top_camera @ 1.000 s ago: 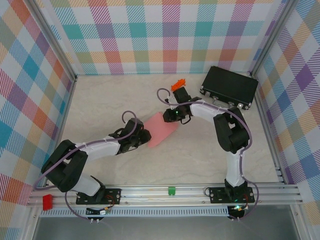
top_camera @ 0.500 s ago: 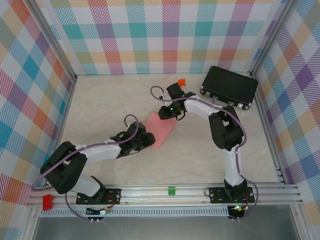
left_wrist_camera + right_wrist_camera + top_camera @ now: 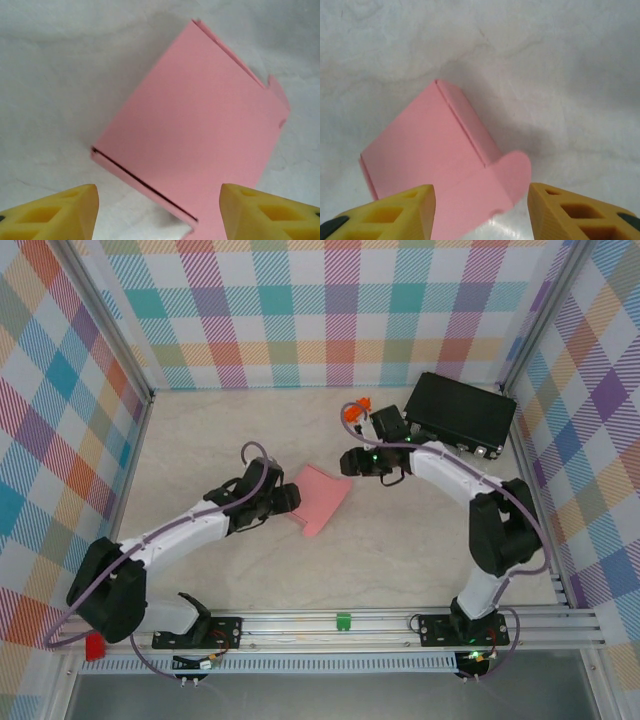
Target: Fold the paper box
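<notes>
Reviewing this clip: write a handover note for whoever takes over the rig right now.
Left pincer: open, empty, at the left edge of the paper box.
Right pincer: open, empty, off the box's far right corner.
Box: lying on the table between them, held by neither.
Done: it looks folded over into a low, flat shape.
Left: a rounded end flap sticks out; it probably needs tucking.

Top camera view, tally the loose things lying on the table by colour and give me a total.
Pink: 1, the paper box
Black: 1, the hard case
Orange: 1, the small object
Total: 3
</notes>
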Available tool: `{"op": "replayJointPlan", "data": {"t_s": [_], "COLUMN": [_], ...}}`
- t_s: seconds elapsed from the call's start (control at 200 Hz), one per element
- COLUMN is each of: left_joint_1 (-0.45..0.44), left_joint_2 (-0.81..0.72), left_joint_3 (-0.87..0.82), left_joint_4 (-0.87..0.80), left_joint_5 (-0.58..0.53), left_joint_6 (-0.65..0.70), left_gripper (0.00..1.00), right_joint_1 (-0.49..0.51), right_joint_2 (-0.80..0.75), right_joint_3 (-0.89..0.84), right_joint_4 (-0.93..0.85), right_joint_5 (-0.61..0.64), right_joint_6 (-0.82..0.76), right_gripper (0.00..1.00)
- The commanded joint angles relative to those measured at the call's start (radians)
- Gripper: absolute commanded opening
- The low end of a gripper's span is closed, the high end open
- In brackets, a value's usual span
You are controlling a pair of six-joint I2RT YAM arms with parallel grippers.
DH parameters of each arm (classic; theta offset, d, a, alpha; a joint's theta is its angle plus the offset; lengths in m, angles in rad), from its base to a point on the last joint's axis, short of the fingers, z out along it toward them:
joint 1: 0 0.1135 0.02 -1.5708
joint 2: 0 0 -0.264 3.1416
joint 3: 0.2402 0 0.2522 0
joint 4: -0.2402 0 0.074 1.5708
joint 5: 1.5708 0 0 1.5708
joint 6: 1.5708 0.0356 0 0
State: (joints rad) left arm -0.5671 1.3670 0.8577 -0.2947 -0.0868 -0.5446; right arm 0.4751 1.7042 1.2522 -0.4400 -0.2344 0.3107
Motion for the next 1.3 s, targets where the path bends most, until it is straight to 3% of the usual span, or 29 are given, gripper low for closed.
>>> {"op": "replayJointPlan", "data": {"t_s": [0.0, 0.15, 0.285, 0.495, 0.725, 1.075, 1.3], "left_joint_1": [0.060, 0.116, 0.140, 0.143, 0.133, 0.085, 0.079], "left_joint_2": [0.071, 0.207, 0.319, 0.365, 0.315, 0.170, 0.114], "left_joint_3": [0.061, 0.134, 0.198, 0.202, 0.117, -0.086, -0.126], "left_joint_4": [-0.012, 0.045, 0.040, 0.079, 0.088, 0.202, 0.239], "left_joint_5": [0.082, 0.226, 0.281, 0.325, 0.346, 0.377, 0.349], "left_joint_6": [0.144, 0.244, 0.271, 0.249, 0.138, -0.075, -0.132], "left_gripper": [0.66, 0.69, 0.65, 0.59, 0.50, 0.50, 0.52], "right_joint_1": [0.005, 0.005, 0.008, 0.028, 0.032, 0.031, 0.028], "right_joint_2": [-0.071, -0.125, -0.106, -0.025, 0.054, 0.167, 0.189], "right_joint_3": [-0.131, -0.289, -0.355, -0.363, -0.311, -0.210, -0.186], "right_joint_4": [0.088, 0.268, 0.385, 0.504, 0.484, 0.467, 0.448], "right_joint_5": [-0.062, -0.172, -0.228, -0.281, -0.238, -0.282, -0.310], "right_joint_6": [0.123, 0.231, 0.302, 0.346, 0.344, 0.309, 0.294], "right_gripper": [0.56, 0.61, 0.61, 0.61, 0.60, 0.59, 0.59]}}
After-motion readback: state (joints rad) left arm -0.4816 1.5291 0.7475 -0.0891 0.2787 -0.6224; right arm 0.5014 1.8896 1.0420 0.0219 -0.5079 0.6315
